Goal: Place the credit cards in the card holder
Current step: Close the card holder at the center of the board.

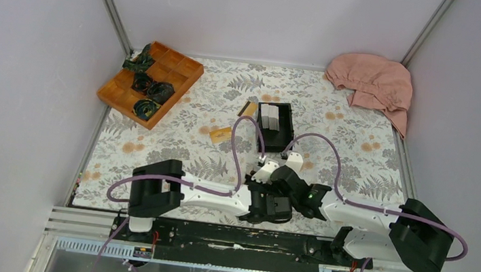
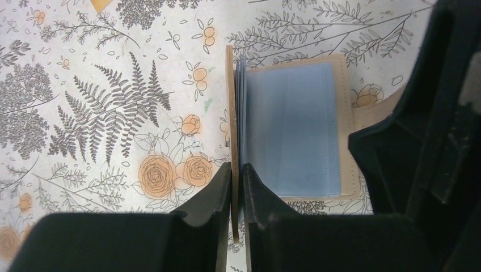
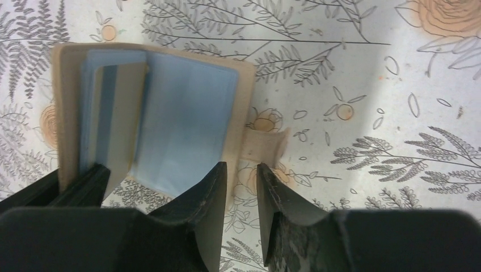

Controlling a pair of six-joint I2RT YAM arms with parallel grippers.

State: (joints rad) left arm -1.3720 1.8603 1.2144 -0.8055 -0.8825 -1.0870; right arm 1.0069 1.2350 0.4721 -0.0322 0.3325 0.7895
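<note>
The card holder [image 3: 187, 122], a tan bifold wallet with pale blue sleeves [image 2: 292, 130], lies open on the flowered cloth under both grippers. My left gripper [image 2: 237, 167] is shut on its raised tan cover [image 2: 230, 113], which stands edge-on. A gold credit card with a dark band [image 3: 116, 113] sits part-way into a sleeve. My right gripper [image 3: 242, 170] is open with only cloth between its fingers, and the snap tab [image 3: 266, 144] lies just beyond the tips. One orange credit card [image 1: 221, 134] lies flat on the cloth farther out. Another [image 1: 249, 108] rests beside the black box.
A black open-topped box [image 1: 273, 123] stands beyond the arms. An orange wooden tray [image 1: 184, 68] with dark bundles sits at the back left. A pink cloth [image 1: 374, 79] is heaped at the back right. White walls close in on three sides.
</note>
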